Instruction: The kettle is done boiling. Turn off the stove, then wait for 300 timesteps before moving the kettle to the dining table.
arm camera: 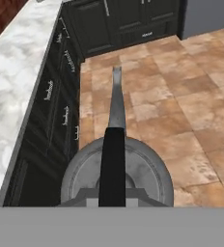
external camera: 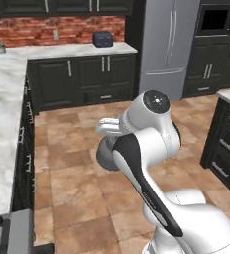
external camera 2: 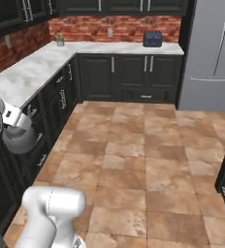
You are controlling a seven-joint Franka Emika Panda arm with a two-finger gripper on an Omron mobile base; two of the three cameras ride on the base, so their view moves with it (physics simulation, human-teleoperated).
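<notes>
The squat dull-grey metal kettle (arm camera: 117,178) hangs above brown floor tiles (arm camera: 181,101); whether the fingers grip it, I cannot tell.

White marble wall counter (external camera 2: 32,72) on dark cabinets, toaster (external camera 2: 152,38), small plant pot (external camera 2: 60,40)

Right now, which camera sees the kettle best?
The hand view: the kettle is close, from above, handle and spout clear. The left base view shows its grey body by the arm; the right base view, a bit at the left.
</notes>
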